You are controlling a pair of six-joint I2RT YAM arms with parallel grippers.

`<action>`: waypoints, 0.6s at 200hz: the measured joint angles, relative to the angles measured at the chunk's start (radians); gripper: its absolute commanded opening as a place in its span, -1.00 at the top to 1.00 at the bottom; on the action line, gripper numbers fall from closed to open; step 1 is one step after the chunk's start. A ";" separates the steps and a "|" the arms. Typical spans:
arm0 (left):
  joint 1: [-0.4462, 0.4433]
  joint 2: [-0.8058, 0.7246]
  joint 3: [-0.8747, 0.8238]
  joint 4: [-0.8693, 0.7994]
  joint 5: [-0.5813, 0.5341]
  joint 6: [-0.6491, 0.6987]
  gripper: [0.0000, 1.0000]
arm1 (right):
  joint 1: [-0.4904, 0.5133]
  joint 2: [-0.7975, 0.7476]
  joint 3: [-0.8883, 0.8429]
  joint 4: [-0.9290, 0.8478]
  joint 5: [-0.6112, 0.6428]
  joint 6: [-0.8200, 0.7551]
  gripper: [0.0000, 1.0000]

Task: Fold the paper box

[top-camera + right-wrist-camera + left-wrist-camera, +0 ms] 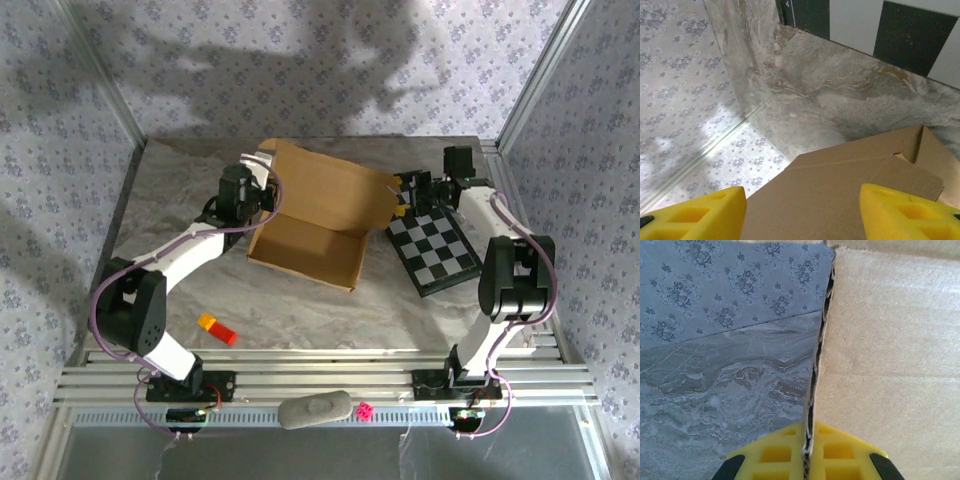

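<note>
A grey marbled worktop (300,310), walled in by flower-patterned panels, carries a half-formed brown paper box (320,225) in the middle toward the back. The box's floor lies flat, a low wall stands along the near edge and a broad panel rises at the rear. Just beside the box on the right lies a black-and-white checkered board (430,250), set at an angle. The left claw (807,455) is clamped tight on the rear panel's left side, with the corrugated edge pinched between its yellow fingers (775,455). Seen from above, the left arm reaches in from the near left corner. The right claw (802,215) stands at the box's far right corner with its yellow fingers (910,210) spread well apart. A cardboard flap lies in the gap between them, gripped by neither. A small orange-and-yellow block (217,328) rests alone near the front left of the worktop, well apart from the box.
</note>
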 measured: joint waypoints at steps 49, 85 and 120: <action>0.002 0.000 0.000 0.000 -0.022 -0.033 1.00 | 0.024 -0.079 -0.084 0.045 0.001 0.139 -0.47; 0.002 0.006 0.000 0.010 -0.029 -0.053 1.00 | 0.058 -0.106 -0.087 0.103 0.010 0.222 -0.46; 0.002 0.015 0.000 0.014 -0.031 -0.064 1.00 | 0.100 -0.106 -0.087 0.164 0.022 0.303 -0.49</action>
